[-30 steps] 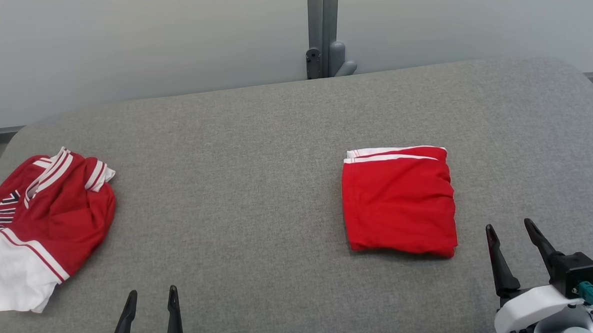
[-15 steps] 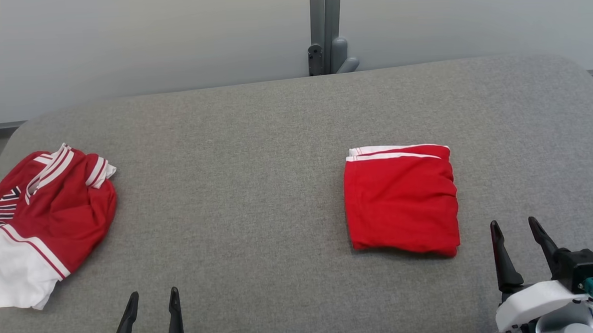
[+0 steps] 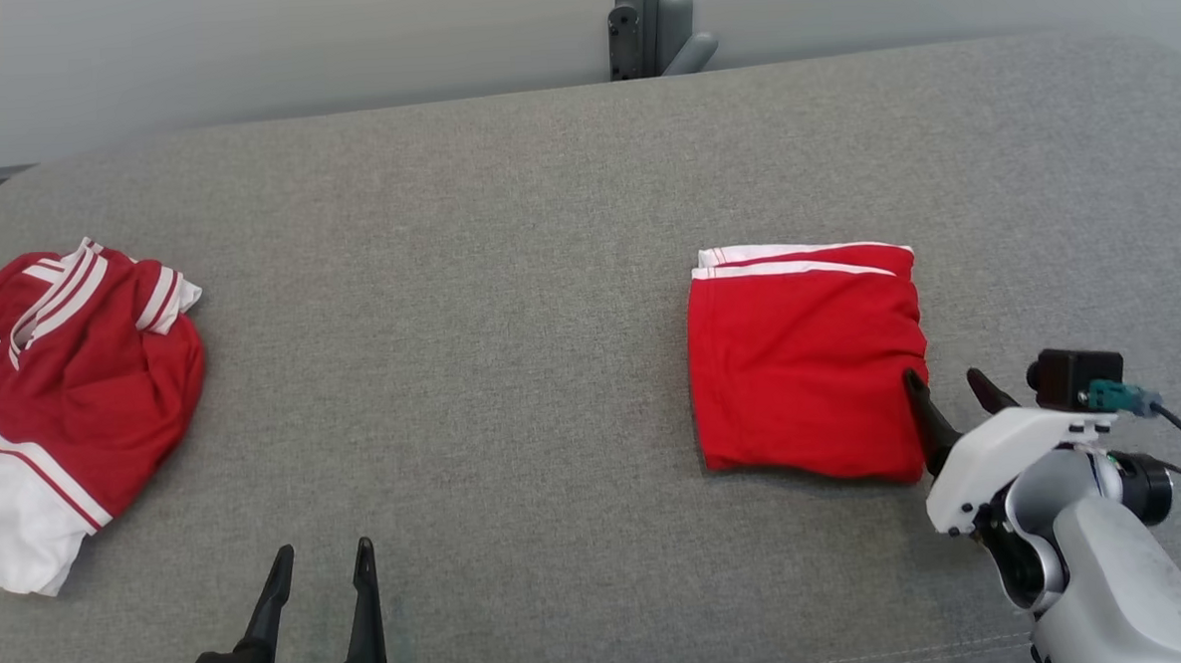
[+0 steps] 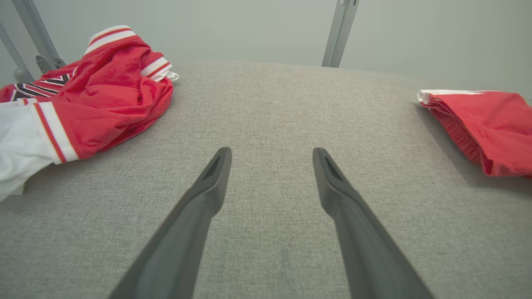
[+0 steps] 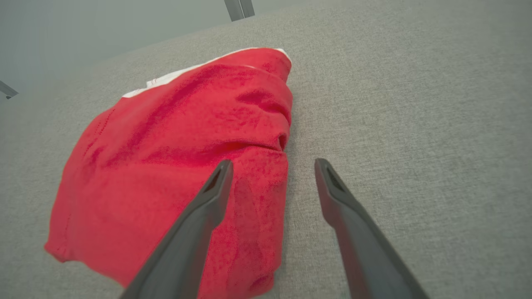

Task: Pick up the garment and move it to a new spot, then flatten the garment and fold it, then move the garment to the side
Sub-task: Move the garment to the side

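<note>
1. The folded red garment point(image 3: 806, 362) lies flat on the grey padded surface point(image 3: 508, 275), at about 3 o'clock from the surface's middle in the head view; its white-trimmed edge faces 12 o'clock.
2. The right gripper point(image 3: 943, 378) sits at the garment's 4 o'clock corner; its fingers are spread and pinch nothing.
3. In the right wrist view one finger point(image 5: 208, 199) lies over the red cloth and the other over bare grey, with the garment's side edge between them; whether either tip touches, I cannot tell.
4. The left gripper point(image 3: 323, 548) is at 7 o'clock, low over bare surface; its fingers are spread and empty, well apart from both garments.
5. A crumpled red-and-white jersey point(image 3: 65, 394) lies at 9 o'clock, by the surface's edge; a grey post point(image 3: 642, 20) stands at 12 o'clock behind the surface.
</note>
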